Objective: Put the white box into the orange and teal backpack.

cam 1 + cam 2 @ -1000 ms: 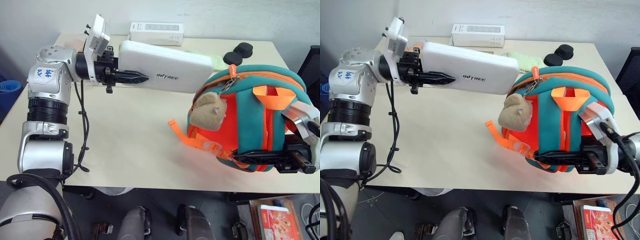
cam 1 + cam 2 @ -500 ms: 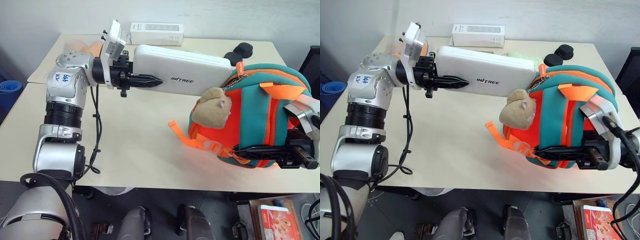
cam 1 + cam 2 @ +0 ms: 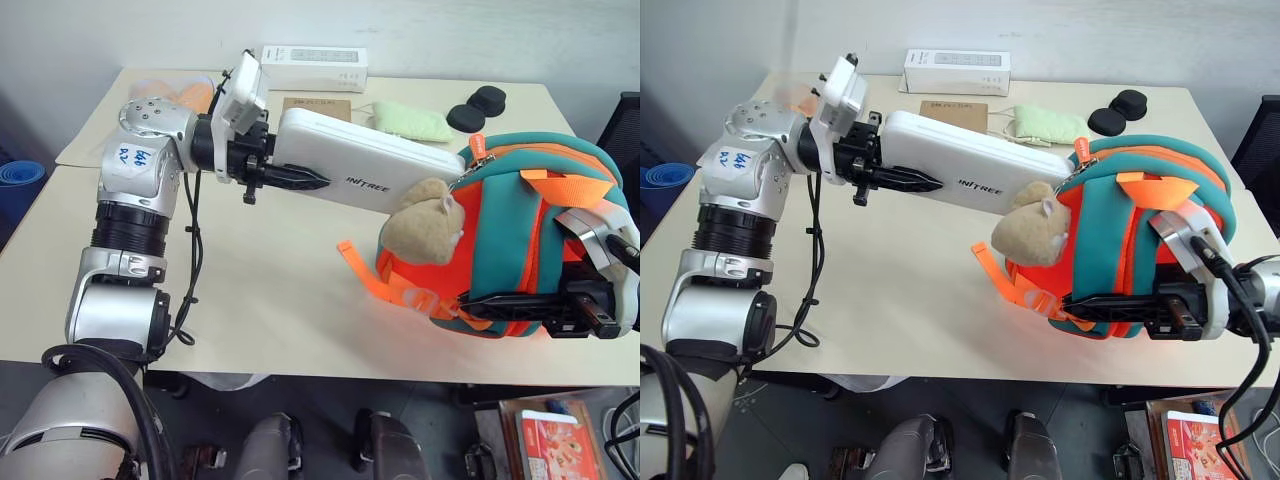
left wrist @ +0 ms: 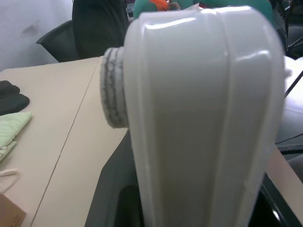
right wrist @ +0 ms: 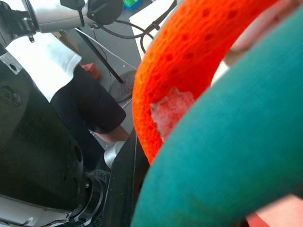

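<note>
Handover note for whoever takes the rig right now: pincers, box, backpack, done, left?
Left pincer: shut on the white box, held above the table, far end at the orange and teal backpack top, beside the plush toy.
Right pincer: shut on the backpack's lower edge, holding it up on the table.
Done: box picked up, brought to the bag.
Left: get the box inside, release.

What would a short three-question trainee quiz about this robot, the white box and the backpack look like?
1. Which gripper holds the white box?
2. True or false: the box lies flat on the table.
3. What grips the orange and teal backpack: A) a person's hand, B) the right gripper, C) nothing?

Key:
1. The left gripper.
2. False: it is held in the air, its far end at the backpack's top.
3. B.
</note>
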Robot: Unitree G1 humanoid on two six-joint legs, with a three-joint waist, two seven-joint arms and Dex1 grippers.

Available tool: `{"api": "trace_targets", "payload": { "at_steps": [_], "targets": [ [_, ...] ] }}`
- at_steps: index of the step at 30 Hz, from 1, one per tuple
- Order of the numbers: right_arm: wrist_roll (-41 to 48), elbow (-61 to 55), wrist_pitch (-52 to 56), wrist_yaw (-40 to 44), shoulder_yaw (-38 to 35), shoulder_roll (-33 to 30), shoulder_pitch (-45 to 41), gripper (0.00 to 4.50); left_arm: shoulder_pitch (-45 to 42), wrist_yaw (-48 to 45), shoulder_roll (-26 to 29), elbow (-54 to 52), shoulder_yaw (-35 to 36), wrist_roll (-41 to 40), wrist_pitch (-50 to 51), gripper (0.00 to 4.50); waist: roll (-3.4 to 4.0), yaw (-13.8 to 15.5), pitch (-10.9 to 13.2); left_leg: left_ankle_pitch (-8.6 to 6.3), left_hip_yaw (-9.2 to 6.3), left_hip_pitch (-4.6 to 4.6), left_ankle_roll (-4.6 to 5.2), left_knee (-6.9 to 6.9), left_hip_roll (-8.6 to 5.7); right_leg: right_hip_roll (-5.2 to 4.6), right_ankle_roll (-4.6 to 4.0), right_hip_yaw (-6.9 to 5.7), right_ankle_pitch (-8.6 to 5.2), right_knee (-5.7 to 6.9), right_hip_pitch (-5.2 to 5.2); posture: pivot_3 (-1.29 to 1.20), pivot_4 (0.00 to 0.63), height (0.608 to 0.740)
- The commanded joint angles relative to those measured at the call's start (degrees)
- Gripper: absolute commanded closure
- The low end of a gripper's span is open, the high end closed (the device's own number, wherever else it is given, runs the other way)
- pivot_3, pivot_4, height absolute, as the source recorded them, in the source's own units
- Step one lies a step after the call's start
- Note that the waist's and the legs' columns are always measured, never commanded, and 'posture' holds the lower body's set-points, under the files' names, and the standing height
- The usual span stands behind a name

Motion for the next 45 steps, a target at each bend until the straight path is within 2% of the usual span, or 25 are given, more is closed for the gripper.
{"api": "trace_targets", "payload": {
  "at_steps": [1, 8, 12, 14, 17, 20, 23, 27, 28, 32, 35, 37, 40, 43, 45],
  "targets": [
    [0.5, -1.1, -1.2, 0.5, -0.1, 0.0, -1.2, 4.49, -0.8, -0.6, -2.3, 1.4, -2.4, 1.9, -3.1, 3.21, 0.0, 0.0, 0.0, 0.01, 0.0, 0.0, 0.02, 0.01, -0.03, -0.01, 0.0, 0.0, 0.0, -0.01, 0.0, 0.0, 0.15, 0.74],
    [-1.7, -0.7, -2.9, 0.1, 3.1, 0.9, -3.2, 4.49, -3.6, 2.9, -9.7, 8.6, -4.9, 5.8, -9.4, 3.21, 0.0, 0.0, 0.0, 0.01, -0.02, -0.03, 0.02, 0.01, 0.0, -0.08, 0.02, -0.01, 0.01, -0.02, -0.02, 0.0, 0.15, 0.74],
    [-1.4, -2.2, -3.5, -1.7, 4.5, 2.8, -3.6, 4.49, -5.5, 8.5, -17.1, 12.8, -5.0, 7.0, -10.6, 3.21, -0.01, 0.1, 0.0, 0.01, -0.07, -0.05, 0.04, 0.05, -0.03, -0.09, 0.03, -0.07, 0.02, -0.07, 0.02, 0.0, 0.15, 0.74],
    [-1.1, -3.1, -3.6, -3.4, 5.1, 4.3, -3.7, 4.49, -6.1, 11.8, -23.2, 15.9, -5.9, 8.0, -10.3, 3.21, -0.01, 0.0, 0.0, 0.02, -0.1, -0.19, 0.08, 0.1, -0.04, -0.1, 0.07, -0.09, 0.04, -0.05, -0.06, 0.0, 0.15, 0.74],
    [-0.9, -3.9, -3.4, -5.0, 5.2, 5.4, -3.7, 4.49, -6.6, 14.6, -27.7, 19.5, -6.2, 9.6, -11.9, 3.21, 0.0, 0.0, 0.0, 0.02, -0.3, -0.43, 0.09, 0.37, -0.01, -0.1, 0.08, -0.31, 0.05, -0.03, -0.11, 0.0, 0.15, 0.74],
    [0.0, -5.1, -3.1, -7.1, 4.5, 6.6, -2.4, 4.49, -7.6, 18.7, -30.6, 23.3, -4.4, 9.6, -11.8, 2.24, -0.01, -0.1, 0.0, 0.01, -0.36, -0.44, 0.11, 0.41, 0.0, -0.12, 0.08, -0.35, 0.04, -0.05, -0.09, 0.0, 0.15, 0.74],
    [0.5, -5.6, -3.1, -7.9, 3.7, 7.0, -1.0, 4.49, -7.4, 17.5, -28.4, 22.3, -1.8, 7.7, -9.4, 1.3, 0.01, -0.4, 0.0, -0.01, -0.37, -0.43, 0.13, 0.41, 0.05, -0.14, 0.08, -0.35, 0.04, -0.03, -0.09, 0.0, 0.15, 0.74],
    [0.8, -5.9, -3.5, -9.5, 3.0, 7.4, 0.6, 4.49, -3.4, 12.8, -19.9, 13.6, 0.1, 5.5, -4.8, 0.11, 0.02, -1.3, 0.0, 0.0, -0.38, -0.4, 0.06, 0.38, 0.11, -0.08, 0.05, -0.38, 0.03, 0.01, -0.09, 0.0, 0.15, 0.74],
    [1.0, -5.7, -3.5, -9.9, 2.7, 7.5, 0.8, 4.49, -2.1, 11.2, -17.0, 9.9, 1.0, 4.2, -2.0, 0.02, 0.01, -1.5, 0.0, 0.01, -0.38, -0.4, 0.04, 0.37, 0.11, -0.07, 0.05, -0.38, 0.03, 0.04, -0.1, 0.0, 0.15, 0.74],
    [1.0, -5.6, -3.7, -10.4, 2.6, 7.8, 1.2, 4.49, 2.1, 6.2, -6.7, -4.2, 4.7, -2.7, 9.9, 0.02, 0.02, -1.6, 0.0, 0.02, -0.4, -0.4, 0.02, 0.38, 0.12, -0.04, 0.05, -0.39, 0.03, 0.26, -0.08, 0.0, 0.15, 0.74],
    [1.0, -5.4, -3.8, -10.8, 3.0, 8.1, 1.1, 4.49, 3.3, 5.1, -1.4, -12.8, 7.6, -8.8, 18.8, 0.02, 0.02, -1.2, 0.0, 0.03, -0.46, -0.42, 0.02, 0.43, 0.08, 0.03, 0.05, -0.45, 0.03, 0.25, 0.0, 0.0, 0.15, 0.74],
    [1.0, -5.3, -3.7, -10.9, 3.2, 8.3, 1.1, 4.49, 2.6, 8.6, -1.2, -17.5, 10.0, -12.5, 24.0, 0.02, 0.02, -0.7, 0.0, 0.02, -0.63, -0.45, 0.06, 0.54, 0.01, 0.03, 0.05, -0.54, 0.03, 0.23, 0.12, 0.0, 0.15, 0.74],
    [1.0, -5.3, -3.7, -11.0, 3.4, 8.4, 1.0, 4.49, 3.8, 12.4, -2.6, -25.2, 9.7, -15.9, 28.5, 0.02, 0.02, 0.0, 0.0, -0.04, -0.79, -0.46, 0.16, 0.75, -0.04, -0.08, 0.1, -0.48, 0.05, 0.19, 0.32, 0.0, 0.15, 0.74],
    [1.5, -5.1, -3.3, -11.1, 3.3, 8.2, 0.6, 4.49, 7.4, 15.0, -3.6, -31.4, 3.4, -12.4, 26.7, 0.02, 0.04, -0.1, 0.0, -0.04, -0.91, -0.42, 0.16, 0.76, -0.07, -0.09, 0.1, -0.41, 0.06, 0.16, 0.43, 0.0, 0.15, 0.74],
    [1.7, -5.1, -3.2, -11.0, 3.2, 8.0, 0.6, 4.49, 8.1, 19.5, -5.8, -30.0, -1.1, -7.7, 24.2, 0.02, 0.04, 0.0, 0.0, -0.04, -0.9, -0.38, 0.11, 0.74, -0.05, -0.03, 0.1, -0.45, 0.05, 0.19, 0.43, 0.0, 0.15, 0.74]
  ]
}}
